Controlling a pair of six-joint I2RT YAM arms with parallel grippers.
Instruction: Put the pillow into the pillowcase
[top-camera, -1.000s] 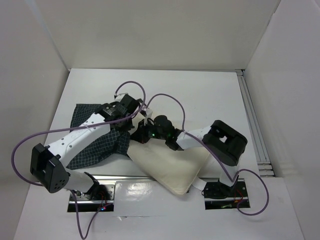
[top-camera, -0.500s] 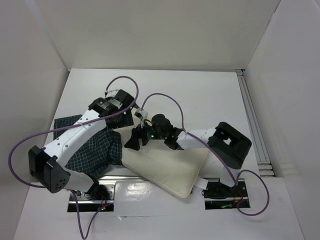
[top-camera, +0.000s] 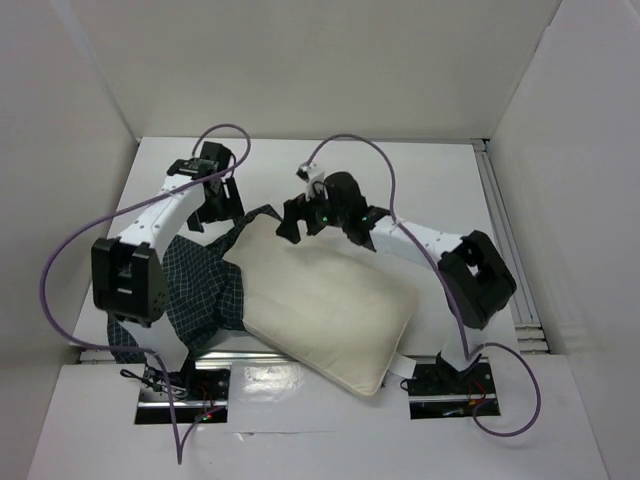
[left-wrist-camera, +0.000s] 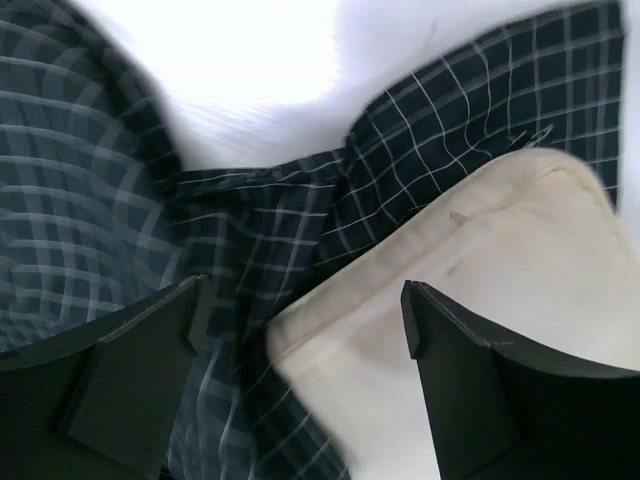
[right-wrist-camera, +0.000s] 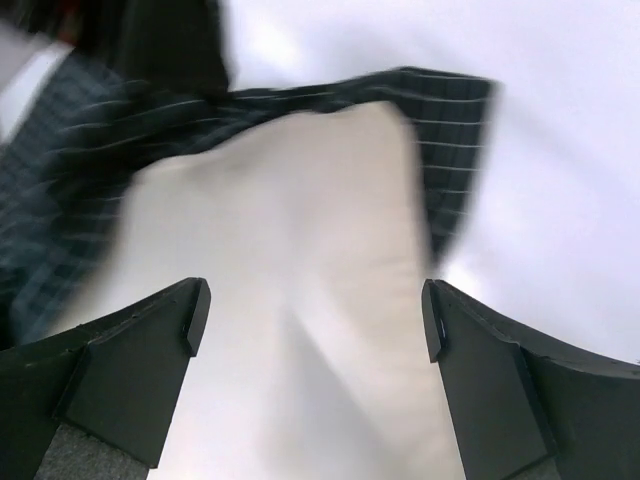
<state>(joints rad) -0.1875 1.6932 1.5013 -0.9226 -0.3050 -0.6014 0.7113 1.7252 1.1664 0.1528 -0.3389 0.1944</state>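
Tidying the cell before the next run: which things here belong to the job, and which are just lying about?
Job: pillow, pillowcase.
Just there: purple cables, side rail.

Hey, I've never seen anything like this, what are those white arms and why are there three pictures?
These are two robot arms bolted to a white table. The wide picture looks down from above; the other two come from a small camera on each wrist, so the black wedges at the bottom are that gripper's own fingers. On the table lies a cream pillow, mostly uncovered, beside a crumpled dark checked pillowcase whose cloth borders its far left end. The left gripper and right gripper are both open over that end and hold nothing.
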